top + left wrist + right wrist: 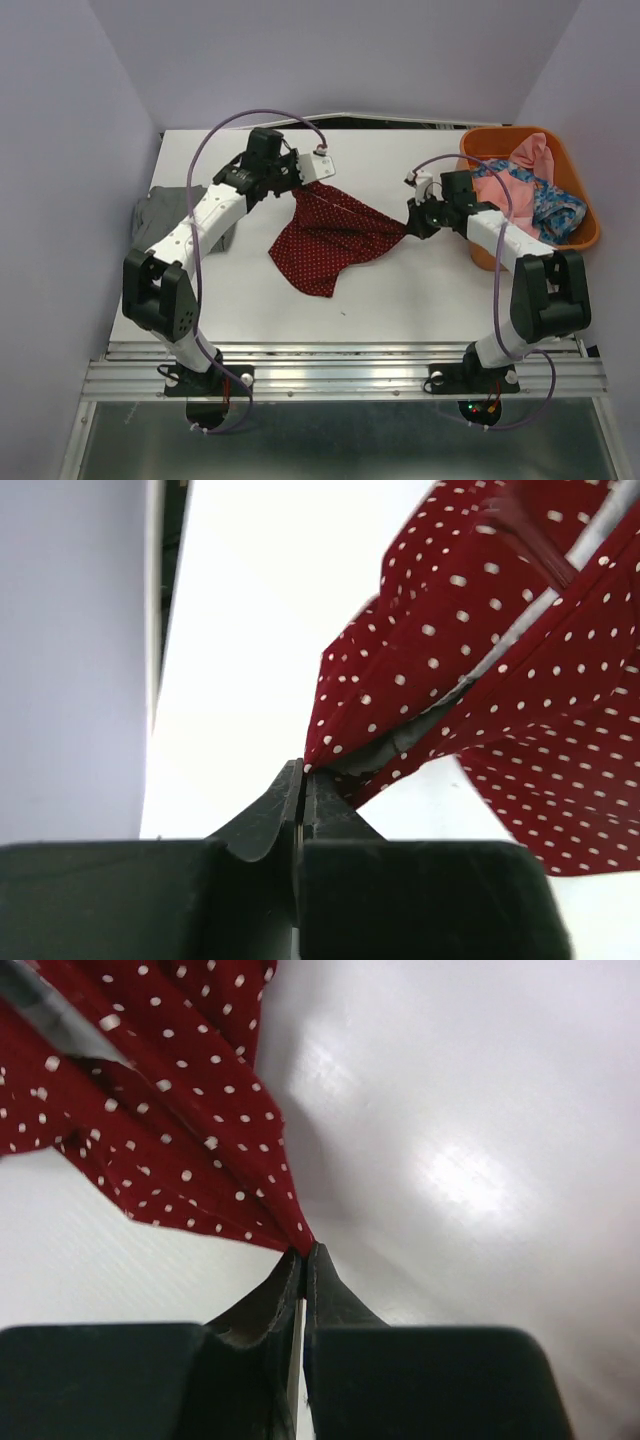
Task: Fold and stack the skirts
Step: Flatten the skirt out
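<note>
The dark red skirt with tiny white dots (pixel 330 235) hangs stretched between both grippers over the middle of the table, its lower edge drooping to the surface. My left gripper (pixel 300 185) is shut on its upper left corner (pixel 312 760). My right gripper (pixel 410 228) is shut on its right corner (pixel 300 1242). A plain grey skirt (pixel 160 215) lies at the table's left edge, partly hidden by the left arm. The bright blue flowered skirt (pixel 555 210) sits in the orange basket (pixel 590 235) at the right.
Pink cloth (pixel 525 170) also lies in the orange basket. The white table (pixel 400 290) ends at a metal rail near the arm bases. Lavender walls (pixel 70 150) close in on the left, back and right.
</note>
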Controlling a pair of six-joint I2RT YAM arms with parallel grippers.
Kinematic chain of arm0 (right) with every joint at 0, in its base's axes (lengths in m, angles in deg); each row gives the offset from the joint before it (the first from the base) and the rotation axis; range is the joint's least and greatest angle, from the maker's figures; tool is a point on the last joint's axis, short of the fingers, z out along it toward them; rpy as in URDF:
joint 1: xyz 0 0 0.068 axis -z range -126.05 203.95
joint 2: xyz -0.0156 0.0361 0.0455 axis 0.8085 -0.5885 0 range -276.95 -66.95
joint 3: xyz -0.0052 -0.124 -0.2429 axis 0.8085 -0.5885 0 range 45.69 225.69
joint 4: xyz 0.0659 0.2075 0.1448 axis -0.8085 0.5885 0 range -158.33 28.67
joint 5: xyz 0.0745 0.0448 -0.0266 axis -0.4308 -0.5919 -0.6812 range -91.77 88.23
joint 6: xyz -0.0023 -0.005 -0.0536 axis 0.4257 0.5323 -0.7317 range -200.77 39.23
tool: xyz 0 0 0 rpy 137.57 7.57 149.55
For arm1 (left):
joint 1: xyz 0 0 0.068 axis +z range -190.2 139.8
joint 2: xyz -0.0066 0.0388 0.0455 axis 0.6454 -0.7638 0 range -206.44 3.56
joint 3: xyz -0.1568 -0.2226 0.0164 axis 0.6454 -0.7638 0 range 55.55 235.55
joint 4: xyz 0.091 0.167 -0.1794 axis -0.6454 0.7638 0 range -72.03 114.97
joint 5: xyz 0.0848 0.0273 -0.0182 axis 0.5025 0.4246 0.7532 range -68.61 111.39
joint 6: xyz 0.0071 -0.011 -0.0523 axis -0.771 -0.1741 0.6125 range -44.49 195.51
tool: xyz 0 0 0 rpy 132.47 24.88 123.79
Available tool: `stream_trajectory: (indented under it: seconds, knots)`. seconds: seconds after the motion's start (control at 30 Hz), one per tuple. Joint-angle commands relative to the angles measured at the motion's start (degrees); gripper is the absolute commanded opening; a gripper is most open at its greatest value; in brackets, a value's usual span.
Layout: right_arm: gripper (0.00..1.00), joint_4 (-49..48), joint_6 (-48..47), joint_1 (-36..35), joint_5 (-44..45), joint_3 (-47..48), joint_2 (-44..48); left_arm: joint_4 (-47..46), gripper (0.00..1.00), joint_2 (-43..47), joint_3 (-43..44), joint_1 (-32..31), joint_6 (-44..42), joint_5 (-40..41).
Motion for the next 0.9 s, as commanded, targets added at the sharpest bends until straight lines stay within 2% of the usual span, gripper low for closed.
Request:
stream_trajectory:
  seconds: [0.0,0.23,0.47,0.5,0.67,0.87]
  knots:
    - [0.01,0.58,-2.61,1.17,4.14,7.94,2.33,1.14,0.00,-0.72,6.33,3.33,6.87,0.88]
    - [0.01,5.77,-7.62,1.79,9.59,23.14,1.98,-2.27,0.00,1.12,14.77,5.54,15.49,4.83]
    - [0.01,14.12,-11.31,2.31,13.03,45.55,-1.18,-8.52,0.00,7.36,18.12,6.07,19.98,13.18]
    - [0.01,14.73,-12.01,2.31,13.55,48.88,-1.88,-9.39,0.00,8.06,18.03,6.24,20.07,16.67]
    - [0.01,18.59,-16.49,2.31,15.66,54.17,-3.56,-9.32,0.00,10.52,17.51,6.59,20.24,18.38]
    - [0.01,23.00,-19.05,2.31,15.84,53.75,-0.75,-2.91,0.00,14.92,17.51,6.59,23.85,16.97]
